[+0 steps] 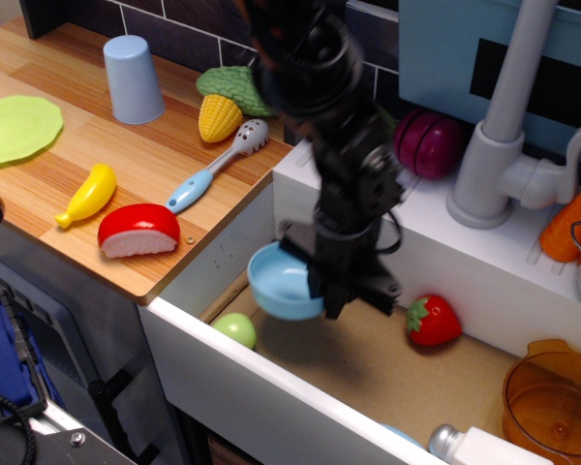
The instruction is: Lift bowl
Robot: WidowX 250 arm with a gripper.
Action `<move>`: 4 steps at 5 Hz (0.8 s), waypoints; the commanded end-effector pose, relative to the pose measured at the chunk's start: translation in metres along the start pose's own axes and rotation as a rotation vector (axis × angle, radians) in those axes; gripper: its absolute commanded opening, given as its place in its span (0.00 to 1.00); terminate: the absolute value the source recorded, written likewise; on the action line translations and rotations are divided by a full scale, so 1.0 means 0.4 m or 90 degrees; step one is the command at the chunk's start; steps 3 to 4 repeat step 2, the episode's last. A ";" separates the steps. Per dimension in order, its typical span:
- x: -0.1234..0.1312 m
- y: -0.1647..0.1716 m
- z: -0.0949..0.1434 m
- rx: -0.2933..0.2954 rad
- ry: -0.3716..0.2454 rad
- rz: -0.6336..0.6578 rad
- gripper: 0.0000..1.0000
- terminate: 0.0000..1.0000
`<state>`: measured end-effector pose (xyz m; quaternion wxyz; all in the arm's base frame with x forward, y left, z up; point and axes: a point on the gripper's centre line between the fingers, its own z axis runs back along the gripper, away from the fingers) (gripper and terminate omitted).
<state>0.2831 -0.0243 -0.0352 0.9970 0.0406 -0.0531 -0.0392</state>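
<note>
The black robot arm's gripper [341, 291] is clamped on the right rim of the small, glossy light-blue plastic bowl [283, 282], which hangs tilted above the brown floor of the white sink basin [368, 363], near its left wall and clear of the floor. The lift looks well under way. To do it well, I would judge that the pinch on the thin rim should stay firm and the rise go straight up and slowly, because a smooth plastic rim held on one side could swing or slip out. The bowl should also keep away from the basin's left wall and the edge of the wooden counter [126, 174].

By count, largest first:
- one grey tap [508, 126] at the far right
- one orange see-through pot [554, 402] at the near right
- one tall pale-blue cup [133, 79] at the far left
- one green plate [17, 127]
- one bowl
- one purple onion [431, 142]
- one red-and-white slice [138, 231]
- one corn cob [223, 108]
- one blue-handled spoon [216, 167]
- one banana [88, 194]
- one orange carrot [573, 223]
- one red strawberry [434, 320]
- one small green ball [235, 329]
</note>
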 end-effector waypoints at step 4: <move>0.075 -0.007 0.175 0.023 -0.056 -0.046 0.00 1.00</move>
